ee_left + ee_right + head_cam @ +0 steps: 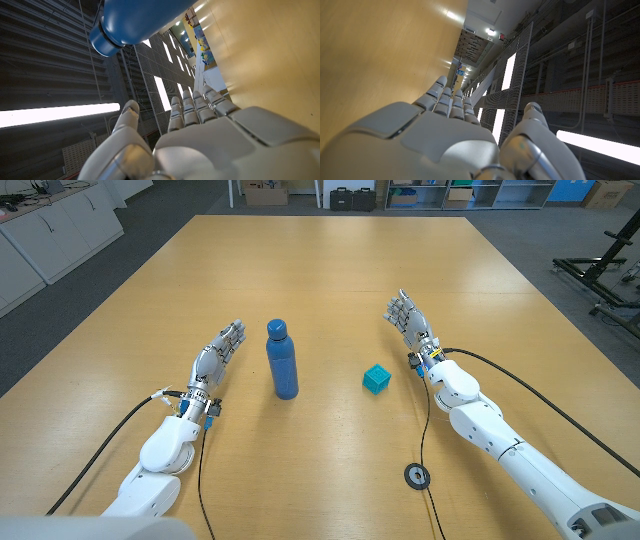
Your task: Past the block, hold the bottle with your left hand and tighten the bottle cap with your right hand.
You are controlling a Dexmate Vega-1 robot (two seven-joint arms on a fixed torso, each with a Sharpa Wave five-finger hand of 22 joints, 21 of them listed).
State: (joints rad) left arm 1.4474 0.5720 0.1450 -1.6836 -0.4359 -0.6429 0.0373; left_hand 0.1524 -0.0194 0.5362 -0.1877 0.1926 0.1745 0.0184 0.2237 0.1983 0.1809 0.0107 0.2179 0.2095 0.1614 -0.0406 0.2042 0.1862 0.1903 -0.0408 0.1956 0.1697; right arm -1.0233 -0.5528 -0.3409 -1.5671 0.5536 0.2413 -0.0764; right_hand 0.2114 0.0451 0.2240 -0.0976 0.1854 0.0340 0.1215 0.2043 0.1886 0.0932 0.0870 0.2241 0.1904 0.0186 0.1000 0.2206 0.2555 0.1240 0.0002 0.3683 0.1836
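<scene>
A dark blue bottle with a rounded blue cap stands upright on the wooden surface, just right of the left hand, which is open with fingers extended and holds nothing. A small teal block sits right of the bottle, between it and the right hand, also open and empty. The left wrist view shows the bottle close beyond the fingertips without contact.
</scene>
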